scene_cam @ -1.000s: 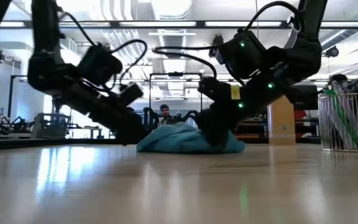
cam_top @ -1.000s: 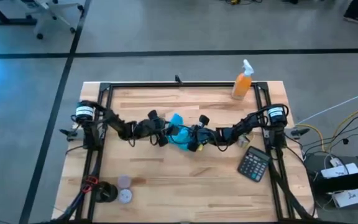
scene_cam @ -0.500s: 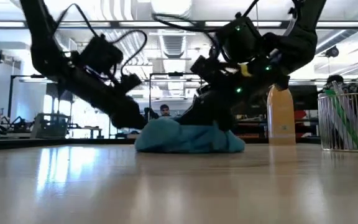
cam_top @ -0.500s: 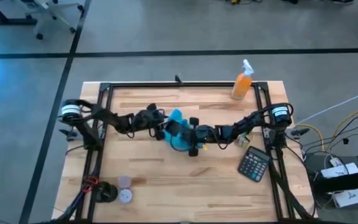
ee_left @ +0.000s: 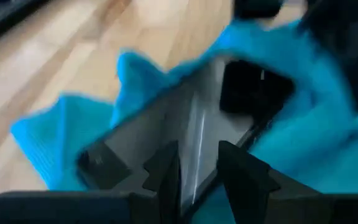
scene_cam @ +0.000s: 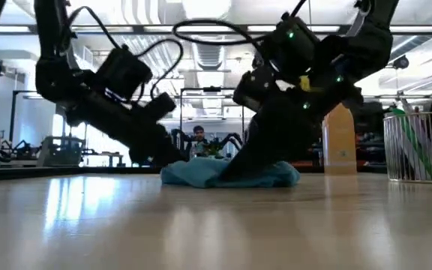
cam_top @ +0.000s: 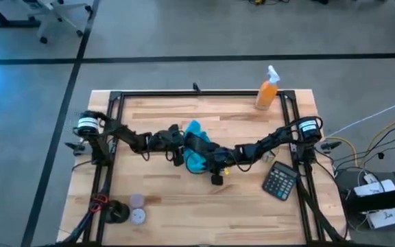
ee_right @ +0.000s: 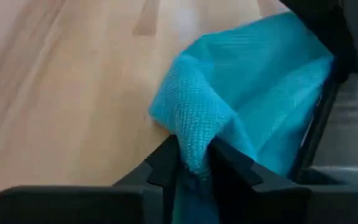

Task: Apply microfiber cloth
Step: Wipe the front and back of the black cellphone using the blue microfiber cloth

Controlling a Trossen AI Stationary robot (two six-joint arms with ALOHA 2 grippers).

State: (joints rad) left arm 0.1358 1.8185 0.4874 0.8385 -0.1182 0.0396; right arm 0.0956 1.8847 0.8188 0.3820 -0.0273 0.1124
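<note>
The turquoise microfiber cloth (cam_top: 196,163) (scene_cam: 201,174) lies crumpled at the table's middle, partly over and around a black phone (ee_left: 185,118) (cam_top: 200,142). The phone's screen shows bare in the left wrist view. My left gripper (cam_top: 181,146) (ee_left: 197,177) reaches in from the table's left and is at the phone's near end, its fingers a narrow gap apart. My right gripper (cam_top: 206,165) (ee_right: 194,165) comes from the right, low at the cloth's near side, shut on the cloth. My left gripper has both fingertips (ee_left: 166,171) over the phone's end (ee_left: 129,174), slanting down from the table's left. The phone lies flat on the cloth and shows through the gap. Whether the tips press on it, I cannot tell. My right gripper pinches a bunched fold of the cloth (ee_right: 194,134) between its two fingers, slanting down from the table's right. The rest of the cloth lies slack on the table and against the phone.
An orange spray bottle (cam_top: 267,89) (scene_cam: 340,142) stands at the far right. A calculator (cam_top: 281,180) lies near the right arm's base. A mesh cup of pens (scene_cam: 415,146) shows at the right. Two round lids (cam_top: 137,208) lie at the near left.
My right gripper has gone toward the table's near edge, still shut on the cloth. It has drawn the cloth's near part that way, and the cloth's mound has sunk lower. My left gripper has stayed about where it was at the phone.
</note>
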